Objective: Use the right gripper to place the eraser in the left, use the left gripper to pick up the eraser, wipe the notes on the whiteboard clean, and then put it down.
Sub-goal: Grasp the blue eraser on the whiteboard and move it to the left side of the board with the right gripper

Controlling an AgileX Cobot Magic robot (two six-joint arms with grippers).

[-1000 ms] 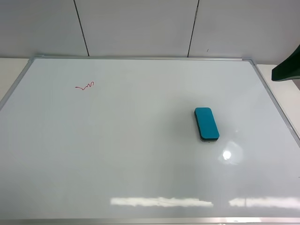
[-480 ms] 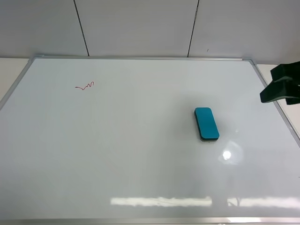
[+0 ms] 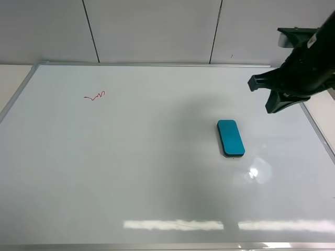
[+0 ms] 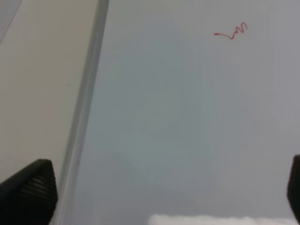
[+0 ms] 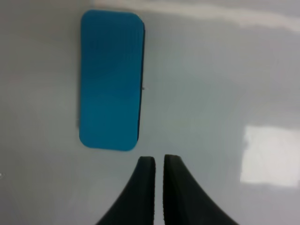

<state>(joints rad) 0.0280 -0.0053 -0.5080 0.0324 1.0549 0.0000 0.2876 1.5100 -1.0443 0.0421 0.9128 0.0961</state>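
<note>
The teal-blue eraser [image 3: 231, 138] lies flat on the whiteboard [image 3: 157, 172], right of centre. The red notes [image 3: 95, 97] are at the board's far left. My right gripper [image 3: 272, 106] hangs above the board's far right, beyond and to the right of the eraser, not touching it. In the right wrist view its jaws [image 5: 154, 162] are shut and empty, with the eraser [image 5: 111, 79] just ahead of the tips. My left gripper [image 4: 161, 197] is out of the exterior view. In the left wrist view its fingertips [image 4: 28, 192] stand wide apart over the board's left edge, with the notes [image 4: 231, 33] ahead.
The board's silver frame [image 3: 309, 125] runs beneath the right arm. A pale table surface [image 4: 37, 93] lies beyond the left frame [image 4: 86, 112]. A grey panelled wall [image 3: 157, 29] stands behind the board. Light glare [image 3: 253, 172] shows near the eraser.
The right arm has come in from the right edge, moving left over the board's far right towards the eraser. The eraser and the notes have not moved.
</note>
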